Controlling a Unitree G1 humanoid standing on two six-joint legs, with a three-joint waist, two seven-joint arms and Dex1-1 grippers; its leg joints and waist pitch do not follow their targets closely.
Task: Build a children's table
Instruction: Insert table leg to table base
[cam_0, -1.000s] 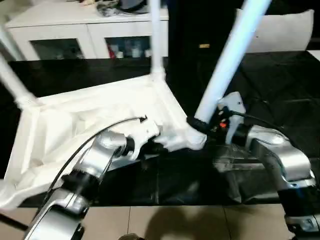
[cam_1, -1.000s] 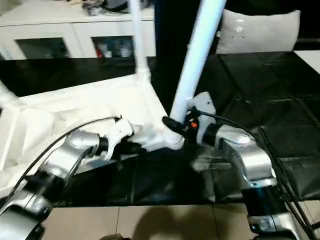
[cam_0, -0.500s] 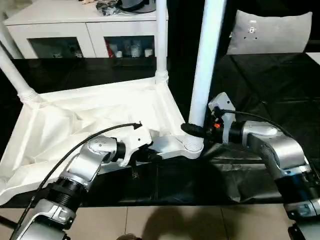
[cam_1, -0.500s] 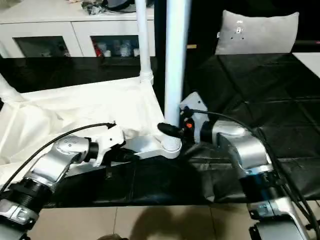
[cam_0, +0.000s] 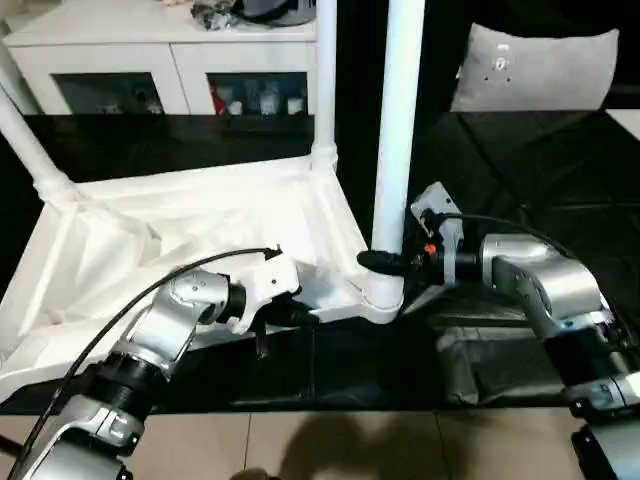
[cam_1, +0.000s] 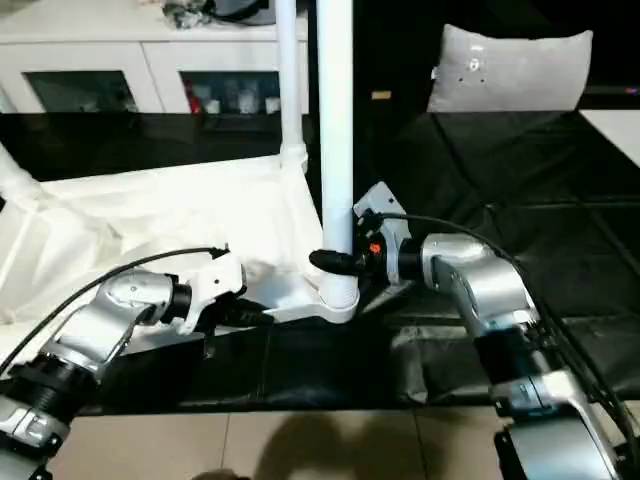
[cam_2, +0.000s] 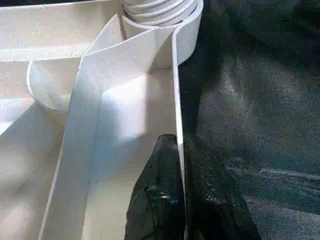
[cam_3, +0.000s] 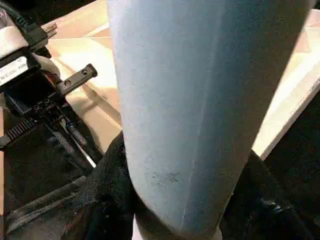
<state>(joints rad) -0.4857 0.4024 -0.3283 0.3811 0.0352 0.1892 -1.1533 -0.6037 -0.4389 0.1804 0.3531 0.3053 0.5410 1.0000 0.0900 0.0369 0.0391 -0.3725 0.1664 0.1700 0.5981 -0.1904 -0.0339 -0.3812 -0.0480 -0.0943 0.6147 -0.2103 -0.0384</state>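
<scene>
Between right gripper (cam_0: 385, 262) fingers, clamped: upright table leg (cam_0: 396, 130); left gripper (cam_0: 300, 316) pinching tabletop rim (cam_2: 176, 90).

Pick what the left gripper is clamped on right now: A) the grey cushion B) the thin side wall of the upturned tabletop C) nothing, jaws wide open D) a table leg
B: in the left wrist view the left gripper has its black fingers shut on either side of the tabletop's thin white side wall, below a corner socket.

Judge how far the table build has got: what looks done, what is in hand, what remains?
Done: two legs stand in corner sockets of the upturned top. In hand: the right gripper clasps the near leg at its socket, and the left gripper pinches the top's rim. Remaining: a fourth leg, not in view.
</scene>
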